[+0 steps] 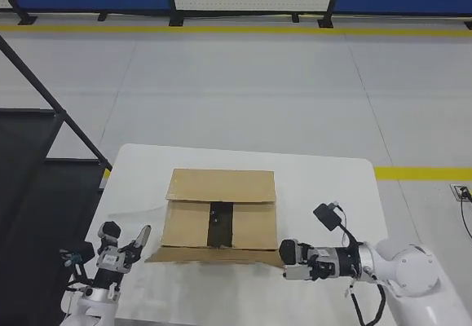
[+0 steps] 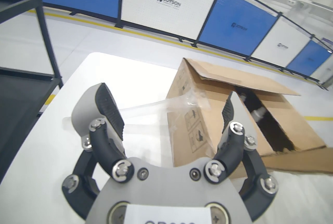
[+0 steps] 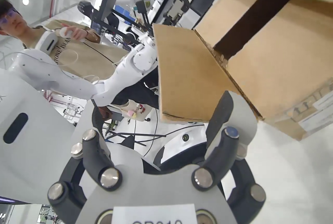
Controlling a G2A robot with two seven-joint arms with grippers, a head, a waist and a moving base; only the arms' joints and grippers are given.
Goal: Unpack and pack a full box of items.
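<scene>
A cardboard box [image 1: 219,204] stands mid-table with its top flaps partly apart, leaving a dark gap [image 1: 219,225]. Its near flap [image 1: 211,254] is folded outward. My right gripper [image 1: 285,259] is at the box's near right corner, open; in the right wrist view the gripper [image 3: 161,115] has the edge of that flap [image 3: 182,74] between its spread fingers. My left gripper [image 1: 127,237] hovers open over the table left of the box, holding nothing. In the left wrist view the gripper [image 2: 169,110] faces the box [image 2: 197,115], where a strip of clear tape [image 2: 182,102] hangs loose.
A black shelf rack [image 1: 15,179] stands just left of the white table [image 1: 333,187]. Bare tabletop lies to the right of and behind the box. What is inside the gap [image 2: 262,121] is dark and hard to make out.
</scene>
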